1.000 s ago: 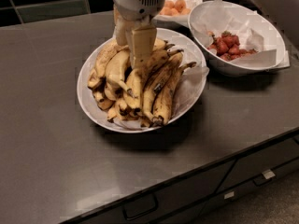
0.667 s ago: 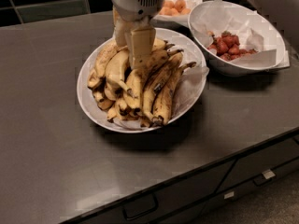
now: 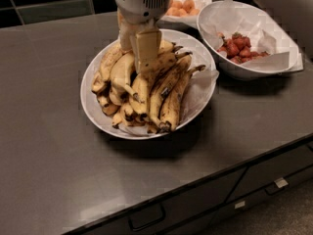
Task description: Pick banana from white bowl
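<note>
The wide, shallow white bowl stands mid-counter with a white paper liner sticking out on its right side. It holds a pile of several ripe, dark-spotted bananas, stems pointing up and back. My gripper comes down from the top of the view, beige below a grey-white wrist. It sits low over the back middle of the pile, still a little above the bananas. The bananas under the gripper are hidden by it.
A deeper white bowl lined with paper holds red fruit at the right. A white bowl of small orange fruit stands behind. The dark counter ends at a front edge above drawers.
</note>
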Robot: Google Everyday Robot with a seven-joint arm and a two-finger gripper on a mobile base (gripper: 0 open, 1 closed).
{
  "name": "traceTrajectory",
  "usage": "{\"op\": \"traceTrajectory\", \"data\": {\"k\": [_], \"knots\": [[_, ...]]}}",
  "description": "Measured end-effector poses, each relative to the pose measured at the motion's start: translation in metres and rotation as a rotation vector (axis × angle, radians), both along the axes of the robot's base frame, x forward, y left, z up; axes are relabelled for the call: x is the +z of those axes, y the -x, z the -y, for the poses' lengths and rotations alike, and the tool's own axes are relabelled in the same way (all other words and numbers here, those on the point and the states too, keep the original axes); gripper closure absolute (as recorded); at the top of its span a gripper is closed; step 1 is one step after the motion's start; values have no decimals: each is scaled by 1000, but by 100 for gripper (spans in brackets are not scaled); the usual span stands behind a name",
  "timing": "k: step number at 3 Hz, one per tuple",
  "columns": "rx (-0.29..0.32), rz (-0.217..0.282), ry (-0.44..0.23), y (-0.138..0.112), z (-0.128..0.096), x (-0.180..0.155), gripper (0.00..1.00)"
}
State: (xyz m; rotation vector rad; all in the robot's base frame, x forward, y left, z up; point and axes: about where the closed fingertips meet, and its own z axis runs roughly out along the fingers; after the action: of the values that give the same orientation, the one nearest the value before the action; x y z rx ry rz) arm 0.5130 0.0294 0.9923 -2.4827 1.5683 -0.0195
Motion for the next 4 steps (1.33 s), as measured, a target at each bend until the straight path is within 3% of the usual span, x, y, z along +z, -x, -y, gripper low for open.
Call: {"op": "traceTrajectory", "data": {"k": [4], "knots": [[5,-13,9,-5,-2,-7,49]]}}
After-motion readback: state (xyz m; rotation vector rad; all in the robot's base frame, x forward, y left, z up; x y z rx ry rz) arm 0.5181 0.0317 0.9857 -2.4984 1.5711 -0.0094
